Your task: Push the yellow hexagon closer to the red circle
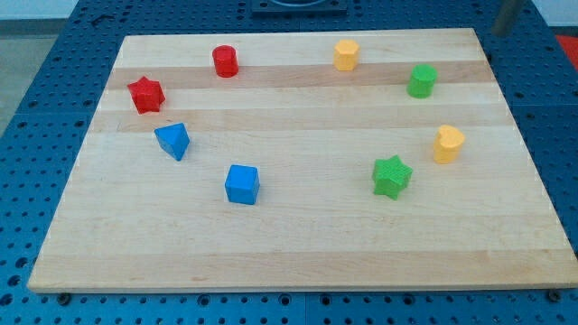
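While my tip sits off the board's top-right corner, no block touches it.
Rod is blurred & dark, w/ no jaws to part or close; its end is bare, over the blue perforated table. Yellow hexagon (facets faint, best read) lies well to the view's left of my tip, slightly lower, near the board's top edge. Red circle is farther left again, about level w/ the hexagon, well apart from it. 2nd yellow block, shape unclear, is below my tip & a bit left. Green block is the nearest to my tip, down-left. Green star is lower still. Far left & lower: red star, blue triangle, blue cube.
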